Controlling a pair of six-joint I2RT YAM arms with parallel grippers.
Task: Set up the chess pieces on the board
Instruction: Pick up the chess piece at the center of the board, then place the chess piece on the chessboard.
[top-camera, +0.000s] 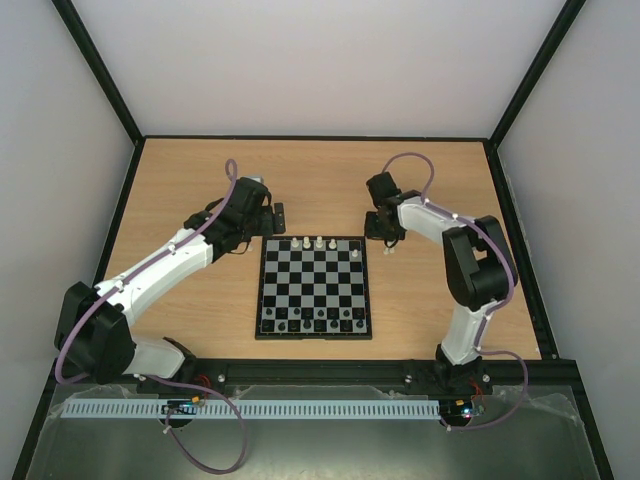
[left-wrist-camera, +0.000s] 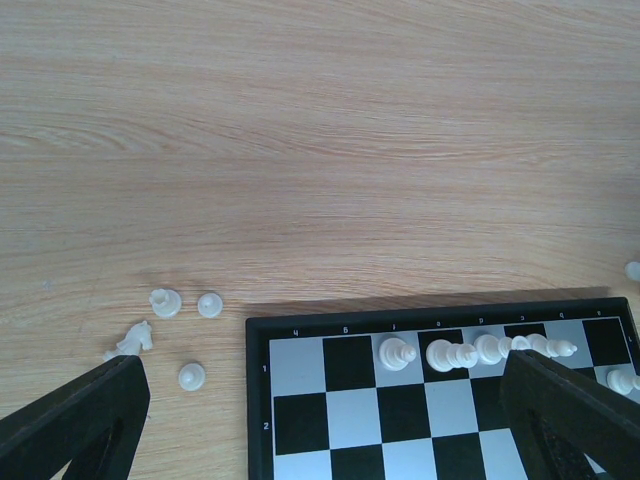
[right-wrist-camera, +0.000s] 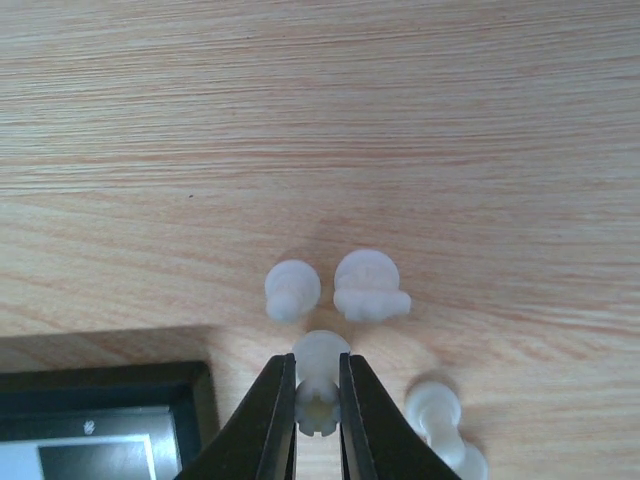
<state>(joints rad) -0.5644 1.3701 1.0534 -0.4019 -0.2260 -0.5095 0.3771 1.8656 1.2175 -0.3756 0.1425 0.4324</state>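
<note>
The board (top-camera: 263, 290) lies between my arms, with several whitish chess pieces (top-camera: 319, 242) on its far row. In the right wrist view my right gripper (right-wrist-camera: 317, 365) is shut on a small whitish piece with a notched top (right-wrist-camera: 318, 408), which stands on the wood just beyond the board's corner (right-wrist-camera: 100, 395). Three more pale pieces (right-wrist-camera: 293, 290) (right-wrist-camera: 368, 285) (right-wrist-camera: 440, 418) lie around it. My left gripper (left-wrist-camera: 325, 430) hangs open over the board's other far corner (left-wrist-camera: 330, 410), holding nothing. Loose pale pieces (left-wrist-camera: 165, 301) (left-wrist-camera: 191, 376) lie on the table left of it.
Small black pieces (top-camera: 320, 315) stand on the board's near rows. Light walls and a black frame enclose the wooden table (top-camera: 180, 180). A black rail (top-camera: 330, 372) runs along the near edge by the arm bases.
</note>
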